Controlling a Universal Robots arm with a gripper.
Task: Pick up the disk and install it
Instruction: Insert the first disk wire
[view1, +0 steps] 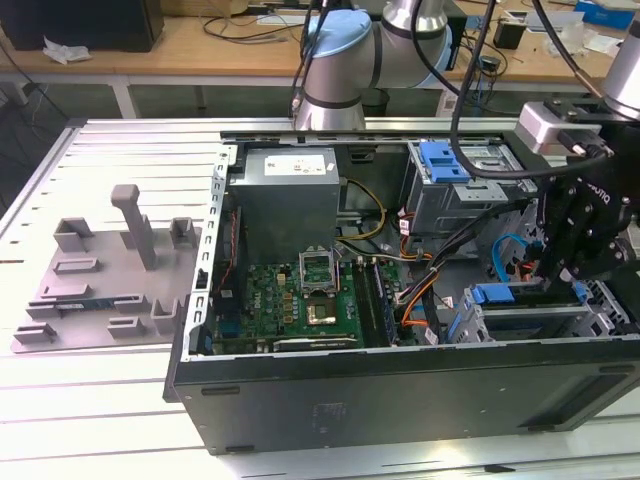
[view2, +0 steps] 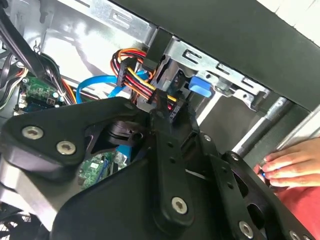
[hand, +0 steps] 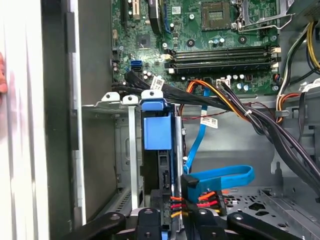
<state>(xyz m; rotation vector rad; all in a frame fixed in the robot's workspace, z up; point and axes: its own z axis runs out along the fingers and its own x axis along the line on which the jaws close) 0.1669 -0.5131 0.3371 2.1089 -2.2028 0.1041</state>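
Grey slatted table carries the open computer case. At lower right of the exterior view, the disk sits upright in its bay; gripper directly above, finger state cannot be told.

I'm getting the exterior view looking down at an angle over the whole open computer case from farther back. Both wrist views are sitting close inside it, sharing the drive cage beside the fingers.
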